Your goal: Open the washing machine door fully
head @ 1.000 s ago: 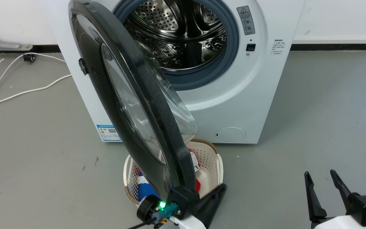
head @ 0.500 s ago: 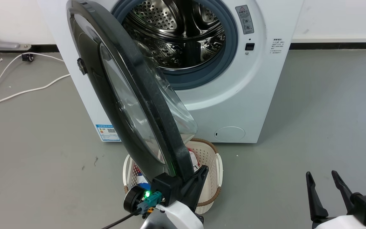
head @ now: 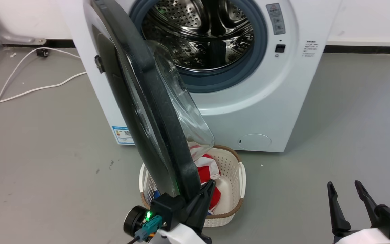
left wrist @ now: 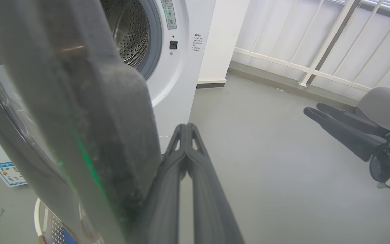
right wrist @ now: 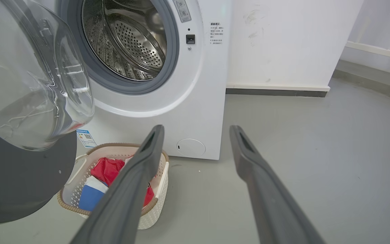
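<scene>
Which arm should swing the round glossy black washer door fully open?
Left, likely. The left gripper, fingers shut, sits at the lower rim of the round glossy black door, on its drum side, placed to push it outward. The right gripper is open, well apart from the door.
</scene>
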You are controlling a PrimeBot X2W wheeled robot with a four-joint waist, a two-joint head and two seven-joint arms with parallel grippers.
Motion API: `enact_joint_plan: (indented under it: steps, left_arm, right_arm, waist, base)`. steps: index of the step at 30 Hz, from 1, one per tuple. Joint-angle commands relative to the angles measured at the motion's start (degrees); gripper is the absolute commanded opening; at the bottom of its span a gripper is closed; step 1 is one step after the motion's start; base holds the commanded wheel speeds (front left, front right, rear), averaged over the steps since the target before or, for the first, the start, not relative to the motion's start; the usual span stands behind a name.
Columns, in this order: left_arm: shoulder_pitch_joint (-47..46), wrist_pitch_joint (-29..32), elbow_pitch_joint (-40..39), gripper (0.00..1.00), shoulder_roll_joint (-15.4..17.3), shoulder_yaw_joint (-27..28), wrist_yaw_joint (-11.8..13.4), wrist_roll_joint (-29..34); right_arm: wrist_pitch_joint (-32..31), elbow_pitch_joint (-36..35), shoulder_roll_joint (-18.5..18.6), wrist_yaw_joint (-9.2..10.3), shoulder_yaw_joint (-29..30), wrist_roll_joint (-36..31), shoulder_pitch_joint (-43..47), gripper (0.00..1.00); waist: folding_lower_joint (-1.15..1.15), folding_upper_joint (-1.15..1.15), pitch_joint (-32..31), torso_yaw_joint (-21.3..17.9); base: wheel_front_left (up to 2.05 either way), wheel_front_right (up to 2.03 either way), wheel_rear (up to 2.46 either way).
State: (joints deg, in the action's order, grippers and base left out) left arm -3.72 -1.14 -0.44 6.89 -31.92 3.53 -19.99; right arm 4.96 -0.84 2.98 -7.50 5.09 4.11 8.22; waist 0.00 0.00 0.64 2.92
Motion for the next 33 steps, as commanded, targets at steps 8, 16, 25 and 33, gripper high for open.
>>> enact_joint_plan:
  steps: [8, 16, 25, 33]
  left_arm:
    - [2.9, -1.6, -4.9, 0.00, 2.2, 2.8, 3.5, 1.0]
    - [3.8, -3.2, -6.6, 0.00, 2.8, 4.5, 5.0, 0.2]
    - [4.3, -4.9, -5.1, 0.00, 4.5, 10.7, 6.7, -3.1]
    - [2.2, -7.4, -1.1, 0.00, 7.9, 18.9, 5.8, -8.0]
  right_arm:
    - [0.0, -0.1, -0.2, 0.01, 1.0, 0.4, -0.5, 1.00]
    - [-0.1, -0.7, -0.2, 0.01, 1.5, 0.0, -0.9, 1.00]
    - [-0.7, -1.3, -0.2, 0.01, 2.0, -0.4, -1.2, 1.00]
    - [-1.8, -1.4, -0.1, 0.01, 1.6, -1.2, -2.0, 1.00]
  waist:
    - [0.00, 0.00, 0.2, 4.5]
    - [0.00, 0.00, 0.4, 9.8]
    - [0.00, 0.00, 1.1, 13.6]
    - [0.00, 0.00, 2.6, 14.4]
  base:
    - [0.00, 0.00, 0.00]
    - [0.00, 0.00, 0.00]
    - [0.00, 0.00, 0.00]
    - [0.00, 0.00, 0.00]
